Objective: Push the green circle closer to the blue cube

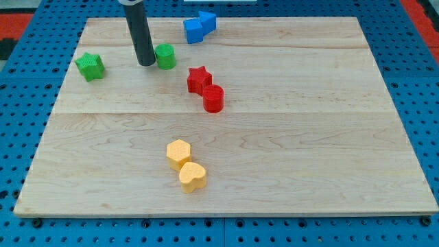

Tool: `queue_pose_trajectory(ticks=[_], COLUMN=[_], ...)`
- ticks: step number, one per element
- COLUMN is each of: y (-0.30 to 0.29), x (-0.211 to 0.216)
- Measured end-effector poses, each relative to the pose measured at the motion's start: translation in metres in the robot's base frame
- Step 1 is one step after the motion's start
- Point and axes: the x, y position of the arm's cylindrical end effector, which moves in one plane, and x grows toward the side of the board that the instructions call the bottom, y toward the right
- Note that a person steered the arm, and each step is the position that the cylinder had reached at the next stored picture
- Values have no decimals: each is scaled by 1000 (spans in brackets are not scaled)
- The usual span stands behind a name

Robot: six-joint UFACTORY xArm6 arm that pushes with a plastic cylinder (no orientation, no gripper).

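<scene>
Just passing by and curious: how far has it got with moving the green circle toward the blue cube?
Done: my tip sits right against the green circle, on its left. In hand: the push toward the view's upper right. Left: a clear gap of board remains between the circle and the blue cube.

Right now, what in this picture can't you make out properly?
- My tip against the green circle: touching or a sliver apart, too close to tell.
- The arm above the rod: cut off by the view's top.
- The two blue blocks: they overlap, so part of the one behind the cube stays hidden.
</scene>
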Motion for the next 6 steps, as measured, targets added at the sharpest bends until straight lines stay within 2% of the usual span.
queue_pose_trajectory(ticks=[3, 4, 5, 6], y=[154, 190, 213, 213], x=[0, 0, 0, 0])
